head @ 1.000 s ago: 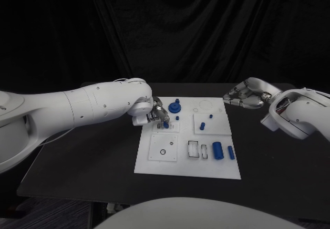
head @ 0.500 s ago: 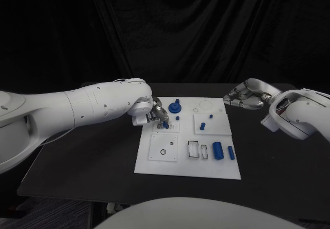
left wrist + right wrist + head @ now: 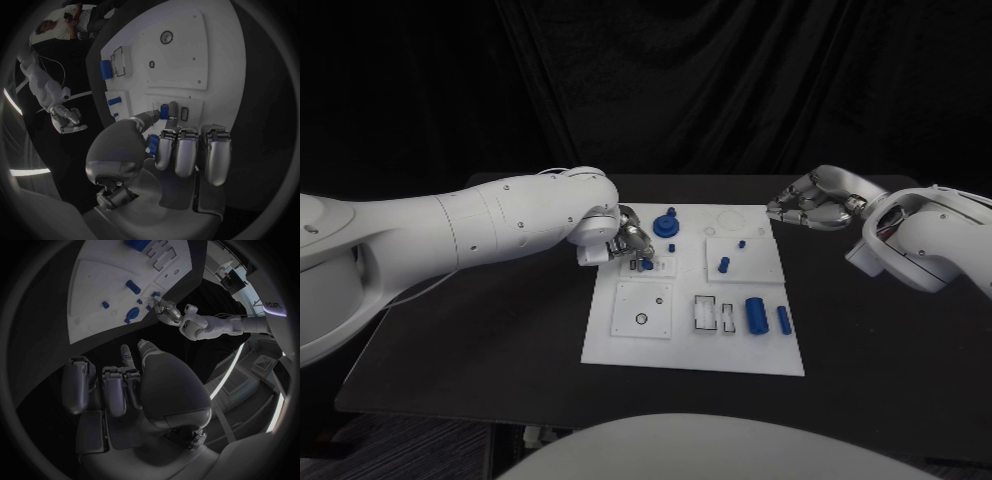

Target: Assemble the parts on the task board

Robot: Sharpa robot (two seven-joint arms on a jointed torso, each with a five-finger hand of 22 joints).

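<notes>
Left hand [image 3: 626,243]: over the task board's far-left block, thumb and a fingertip [image 3: 169,111] pinched on a small blue part [image 3: 164,111]; remaining fingers extended side by side. Held end-down, judged to seat it in that block's socket.

Right hand [image 3: 816,205]: off the board's far right corner, above the table [image 3: 473,330], fingers curled inward on nothing. Judged parked clear so the left hand can work.

Task board [image 3: 617,345]: white plate, mid-table, long side running away from the robot.

Loose and seated parts: blue gear-like piece [image 3: 668,225] at the far end, just beside the left hand; short blue peg [image 3: 724,265] in the middle right block; large blue cylinder [image 3: 756,314] and slimmer blue bar [image 3: 785,320] lying at the near right, apart from each other.
</notes>
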